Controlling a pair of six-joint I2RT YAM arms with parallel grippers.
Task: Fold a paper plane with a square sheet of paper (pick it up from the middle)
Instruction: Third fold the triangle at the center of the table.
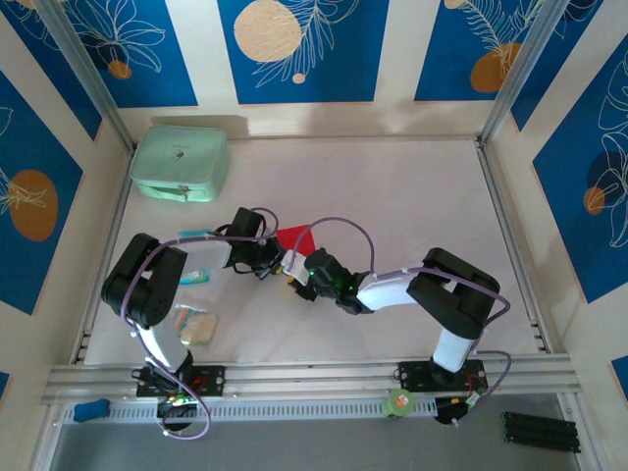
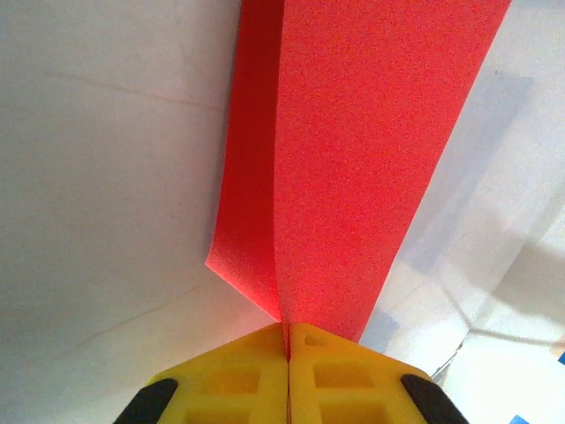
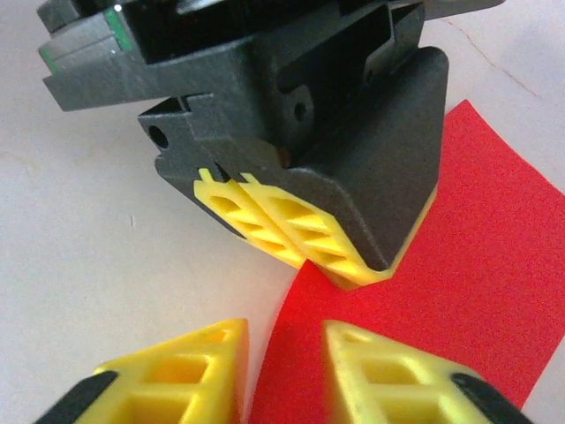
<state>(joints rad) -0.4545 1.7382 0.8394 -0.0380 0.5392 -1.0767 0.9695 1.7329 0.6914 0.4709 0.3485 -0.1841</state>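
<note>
ok so this looks really early in the fold to me. The left pincer (image 2: pixel 289 340) is clamped tight on the square sheet of paper (image 2: pixel 353 159), yellow fingertips pressed together with the red sheet caught between them. From the left wrist cam the paper runs away from the fingers in two flaps, one wide and one narrow, so it's bent along the pinch line, more a soft bend than a pressed crease imo

In the right wrist cam the right pincer (image 3: pixel 284 340) has its jaws apart with a clear gap, and a corner of the sheet (image 3: pixel 477 291) pokes into that gap. It isn't pinching anything as far as I can see. The left pincer (image 3: pixel 296 243) sits just beyond it, nipping the paper near that same corner area. The rest of the sheet seems to be held up off the white surface (image 1: pixel 412 216), though I can't tell if all of it is actually lifted off

From above, both pincers meet mid-surface with the red sheet (image 1: pixel 294 237) peeking out right behind them. The mint-green case (image 1: pixel 182 162) is well off at the far left corner, and a small pale packet (image 1: pixel 194 324) lies near the left arm's base

So the done list: paper grabbed, roughly. The left-to-do list: basically every real fold, no dart shape and no sharp tip anywhere yet
</note>
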